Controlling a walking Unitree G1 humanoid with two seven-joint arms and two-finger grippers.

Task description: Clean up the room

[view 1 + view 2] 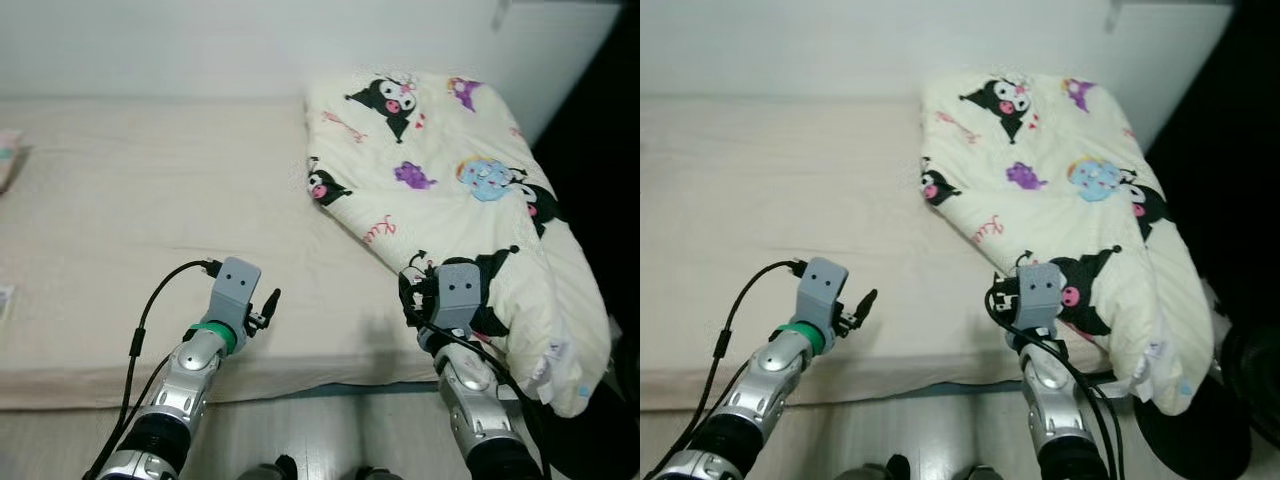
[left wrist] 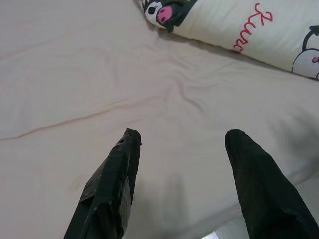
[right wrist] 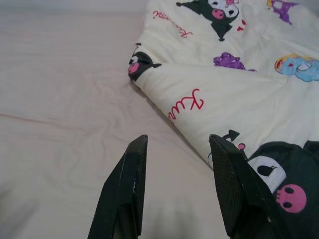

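Both of my hands hung low over the near edge of the bed (image 1: 120, 180), whose pale beige sheet ran wide and faintly creased from the white wall at the back to the edge just in front of me. On the right part of that bed lay the folded comforter (image 1: 450, 170), cream with black, pink, purple and blue cartoon figures and red script, its far end up by the wall and its near end drooping over the bed's front right corner. My right hand (image 3: 178, 186) sat at the near edge of the comforter with its two black fingers (image 3: 232, 189) spread apart; one finger was beside the fabric with the black-and-pink figure, the other over bare sheet, and nothing was held between them. My left hand (image 2: 184, 184) hovered over the plain sheet well to the left of the comforter, its fingers (image 2: 117, 179) also spread wide with only sheet between them. From that wrist a black cable (image 1: 150, 300) looped back along my silver arm. A small patterned item (image 1: 8, 155) lay at the far left edge of the bed, too cut off to make out.
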